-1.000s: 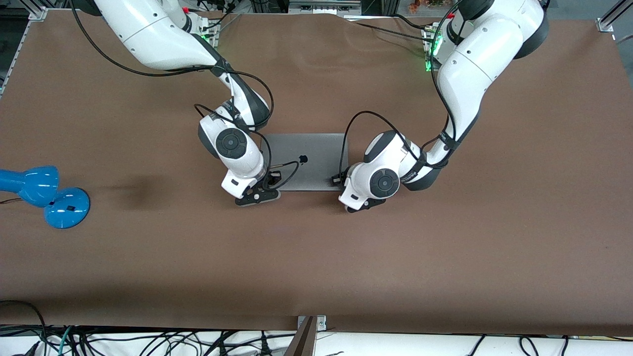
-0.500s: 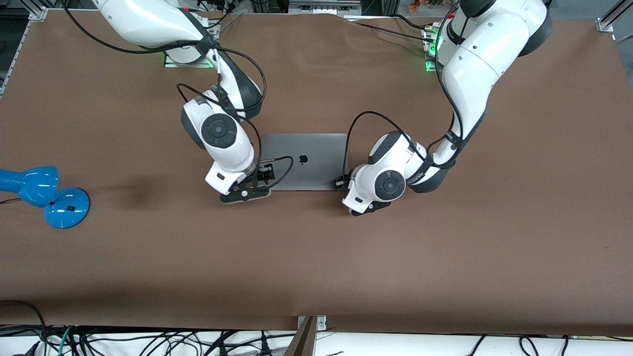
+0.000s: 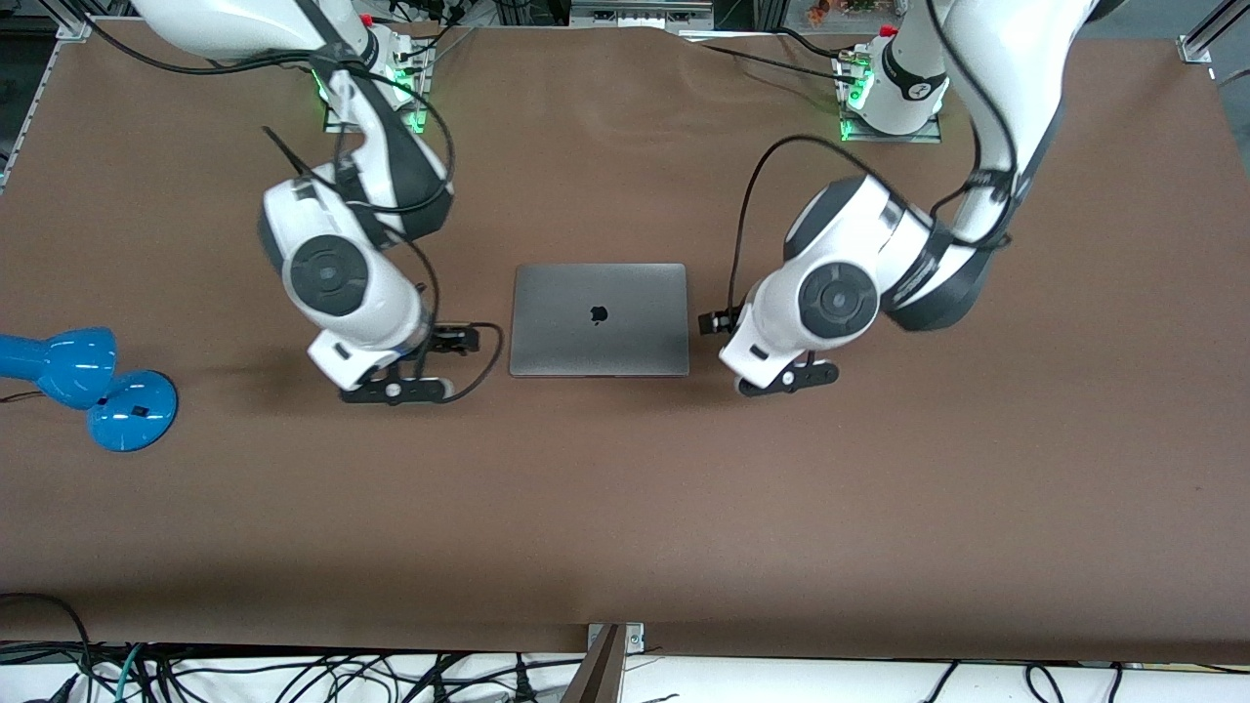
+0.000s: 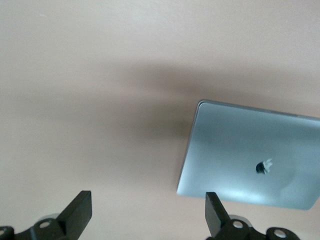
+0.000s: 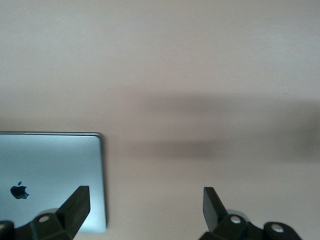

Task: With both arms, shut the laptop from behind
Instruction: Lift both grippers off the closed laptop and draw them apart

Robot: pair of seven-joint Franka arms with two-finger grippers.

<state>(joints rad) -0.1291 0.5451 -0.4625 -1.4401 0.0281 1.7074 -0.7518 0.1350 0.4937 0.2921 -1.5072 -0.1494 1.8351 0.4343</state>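
A robotics laboratory workbench. Two white arms — the right arm (image 3: pixel 332 264) and the left arm (image 3: pixel 879 254) — are bolted to green-lit bases along the table's far edge. The table (image 3: pixel 625 527) carries a plain brown mat, framed at its corners by aluminium extrusion (image 3: pixel 1206 34). Loose black cables (image 3: pixel 293 674) run along the near edge — typical of a test rig, not a home or office.

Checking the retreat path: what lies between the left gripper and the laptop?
Only bare brown table separates the left gripper from the closed laptop, as the front view shows.
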